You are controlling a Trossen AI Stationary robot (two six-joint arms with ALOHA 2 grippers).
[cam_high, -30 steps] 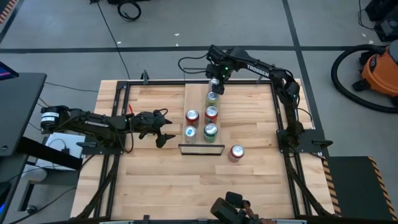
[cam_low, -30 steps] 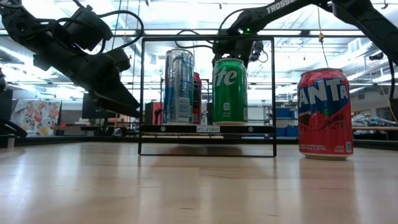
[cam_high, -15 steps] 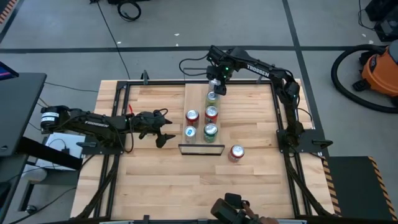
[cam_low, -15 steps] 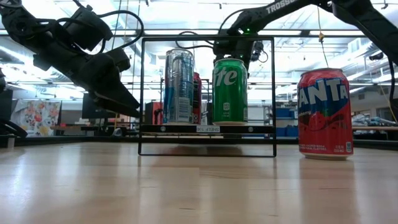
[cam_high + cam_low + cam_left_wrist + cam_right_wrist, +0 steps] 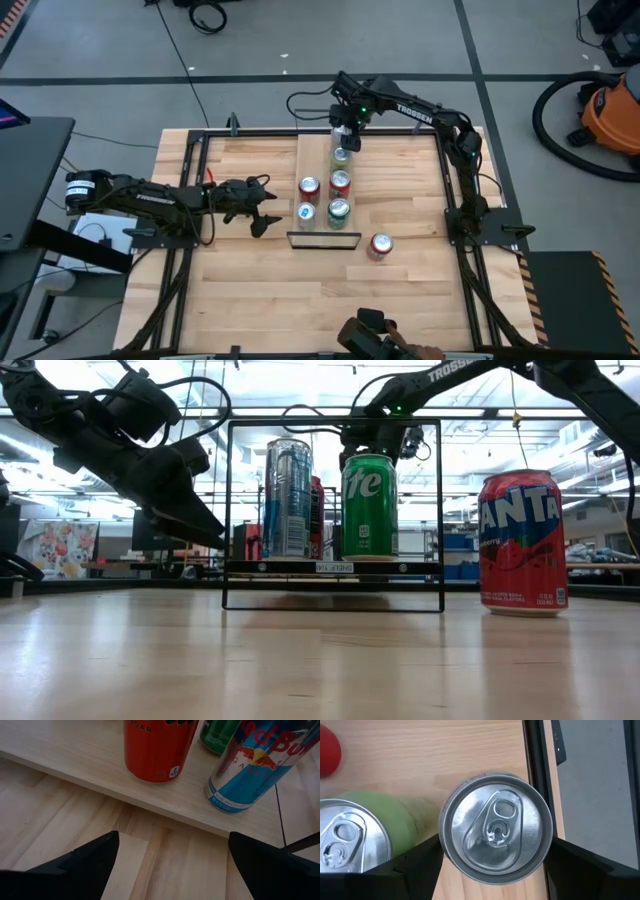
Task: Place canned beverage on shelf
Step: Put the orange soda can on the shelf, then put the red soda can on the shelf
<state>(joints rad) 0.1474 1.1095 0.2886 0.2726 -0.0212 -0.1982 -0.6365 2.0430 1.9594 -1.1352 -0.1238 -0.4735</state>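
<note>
The shelf (image 5: pixel 318 150), a narrow light board with black wire rails, runs from the table's far side toward the near side. Several cans stand upright on it: a light-green one (image 5: pixel 341 156), two red ones (image 5: pixel 309 187), a blue-silver can (image 5: pixel 306 211) and a green can (image 5: pixel 369 505). My right gripper (image 5: pixel 345 131) hangs over the shelf's far end, shut on a silver-topped can (image 5: pixel 495 835) that the high view shows only in part. My left gripper (image 5: pixel 262 207) waits open left of the shelf, its fingers (image 5: pixel 75 865) wide apart. My right gripper comes from above, pointing steeply down, with one finger (image 5: pixel 415 865) against each opposite side of the can's wall (image 5: pixel 442 840) just below the rim. The can stands upright between them, beside the light-green can (image 5: pixel 395 817). Whether its base rests on the board is hidden.
A red Fanta can (image 5: pixel 379 246) stands alone on the slatted tabletop, right of the shelf's near end. A black frame (image 5: pixel 205 180) borders the table, and its far bar (image 5: pixel 537 770) runs close behind the held can. Bare wood lies near and to the right.
My right gripper has stayed over the shelf's far end, rolled slightly, and drawn its fingers in around the silver-topped can. The cans on the shelf have not moved.
</note>
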